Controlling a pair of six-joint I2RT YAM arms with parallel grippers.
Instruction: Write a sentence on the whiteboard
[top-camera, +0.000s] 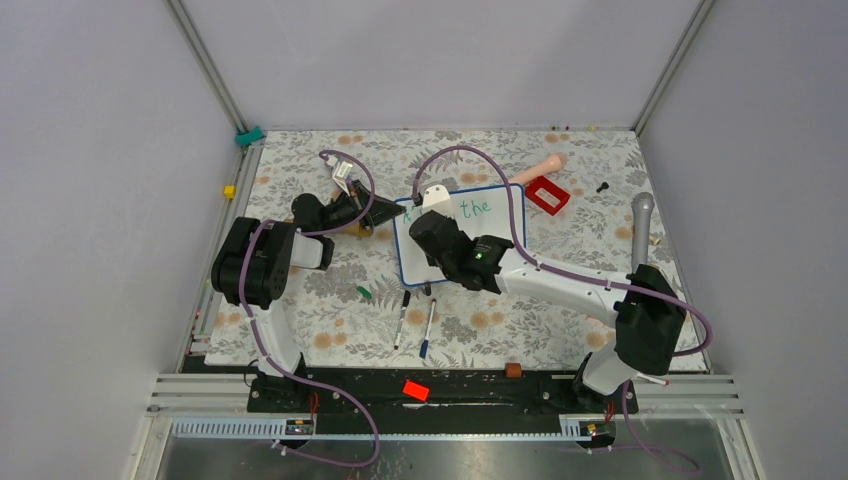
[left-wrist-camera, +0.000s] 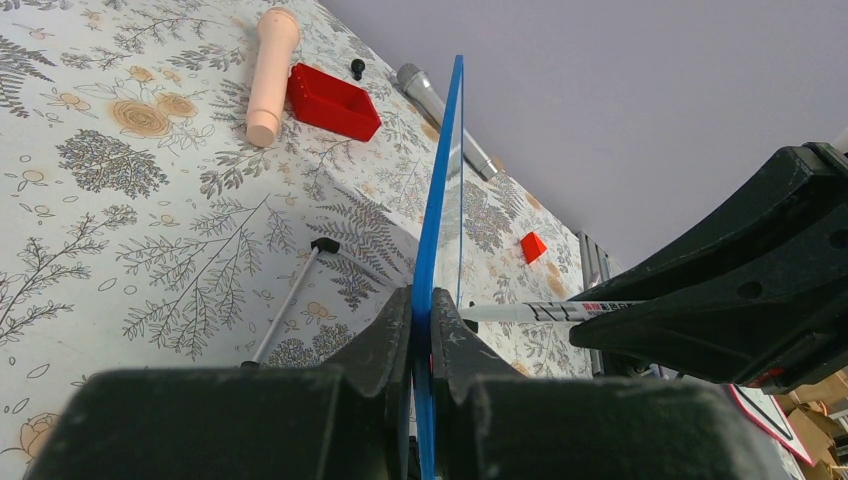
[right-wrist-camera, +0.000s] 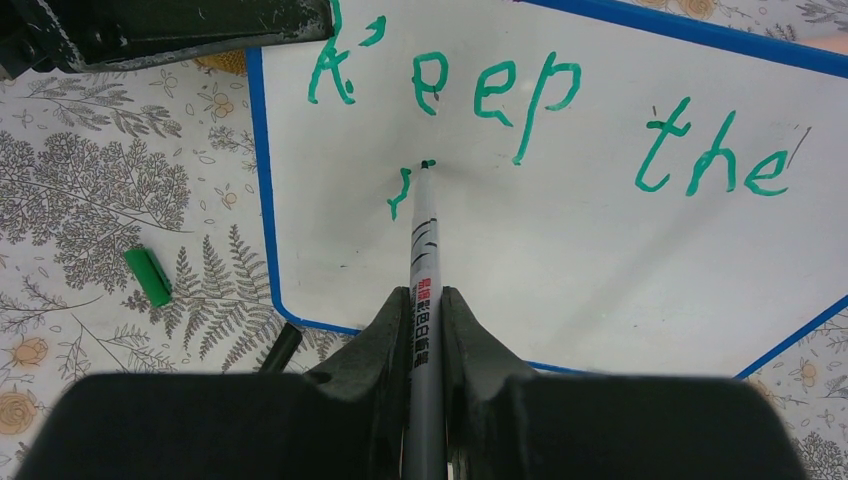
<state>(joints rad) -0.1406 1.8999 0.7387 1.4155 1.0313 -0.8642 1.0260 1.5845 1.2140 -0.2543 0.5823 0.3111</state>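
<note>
Black jaws of your right gripper (right-wrist-camera: 428, 298) are clamping a slim marker (right-wrist-camera: 424, 225) by its barrel. The tip is resting on the whiteboard (right-wrist-camera: 600, 260) just below the "Keep" of the sentence (right-wrist-camera: 500, 95). You are reading "Keep the" in green on the top line, and only a first short stroke is starting the second. Your left gripper (left-wrist-camera: 422, 312) is pinching the board's blue rim at its left edge, jaws closed on it. The board appears to be standing at an angle to the counter (top-camera: 330, 300) rather than lying flat.

Handling, as judged: the board is looking light, thin and stiff, with a glossy face that is probably slippery. The rim pinch is the sound hold. You are risking a pivot under pen pressure, so press lightly. The marker is looking light, smooth and round, and the mid-barrel grip is suiting it.

Containers: a red open tray (left-wrist-camera: 333, 102) is sitting on the counter beyond the board, just beside a beige cylinder (left-wrist-camera: 270, 70). Something white is showing inside it. A green cap (right-wrist-camera: 148, 276) is lying loose near the board's lower left corner.
</note>
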